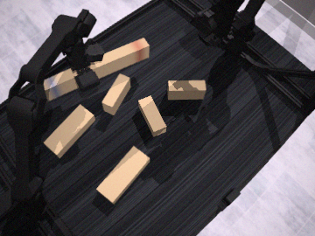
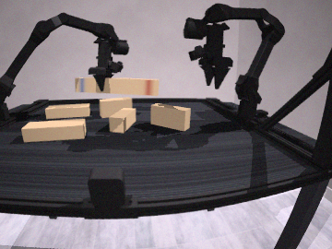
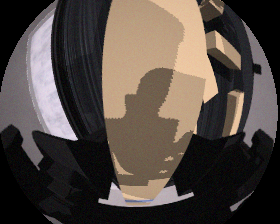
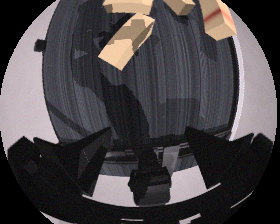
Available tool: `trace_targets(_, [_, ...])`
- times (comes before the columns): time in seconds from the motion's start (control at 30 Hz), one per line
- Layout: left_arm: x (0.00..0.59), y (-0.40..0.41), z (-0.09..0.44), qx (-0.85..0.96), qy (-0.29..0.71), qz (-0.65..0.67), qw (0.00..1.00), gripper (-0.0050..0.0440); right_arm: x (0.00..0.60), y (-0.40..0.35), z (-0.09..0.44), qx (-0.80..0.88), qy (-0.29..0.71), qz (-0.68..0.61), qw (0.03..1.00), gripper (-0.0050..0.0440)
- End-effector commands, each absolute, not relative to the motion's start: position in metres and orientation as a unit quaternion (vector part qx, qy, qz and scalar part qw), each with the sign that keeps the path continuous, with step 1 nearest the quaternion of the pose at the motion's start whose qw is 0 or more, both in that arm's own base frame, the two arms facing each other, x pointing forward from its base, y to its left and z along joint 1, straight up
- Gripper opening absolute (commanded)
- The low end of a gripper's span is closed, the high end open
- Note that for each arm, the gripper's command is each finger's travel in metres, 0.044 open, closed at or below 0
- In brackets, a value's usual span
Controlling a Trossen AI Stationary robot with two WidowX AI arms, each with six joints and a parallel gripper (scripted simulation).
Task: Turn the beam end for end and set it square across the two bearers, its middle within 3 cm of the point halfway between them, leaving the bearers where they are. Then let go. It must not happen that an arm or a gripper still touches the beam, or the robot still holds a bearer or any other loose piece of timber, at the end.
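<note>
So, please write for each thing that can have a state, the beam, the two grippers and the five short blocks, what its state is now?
beam: held, raised above the table, not on any block
left gripper: shut on the beam
right gripper: open, off the table
five short blocks: lying apart on the table, none held

No lettering, numbers or signs can be read anywhere.

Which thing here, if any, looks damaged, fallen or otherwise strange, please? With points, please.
Nothing looks damaged or fallen. The beam [image 1: 120,61] [image 2: 129,86] [image 3: 140,100] with blue and red bands hangs above the table, but the left gripper [image 1: 83,73] [image 2: 101,87] [image 3: 141,122] holds it, so that is not strange.
</note>
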State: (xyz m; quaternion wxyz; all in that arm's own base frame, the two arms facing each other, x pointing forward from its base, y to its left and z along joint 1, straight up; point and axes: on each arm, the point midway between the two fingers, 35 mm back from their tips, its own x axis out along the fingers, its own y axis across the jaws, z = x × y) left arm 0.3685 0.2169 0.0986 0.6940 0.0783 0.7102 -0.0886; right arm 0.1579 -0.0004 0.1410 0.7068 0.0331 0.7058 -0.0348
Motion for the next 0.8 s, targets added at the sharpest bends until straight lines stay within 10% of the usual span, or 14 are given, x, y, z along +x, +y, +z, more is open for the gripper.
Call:
trace_targets(0.0, [0.367,0.214,0.108,0.098,0.700,-0.098,0.700,0.0000,0.157,0.000,0.141,0.035,0.706,-0.035,0.706,0.0440])
trace_targets(0.77, [0.356,0.201,0.108,0.166,0.687,-0.166,0.687,0.0000,0.157,0.000,0.141,0.035,0.706,-0.035,0.706,0.0440])
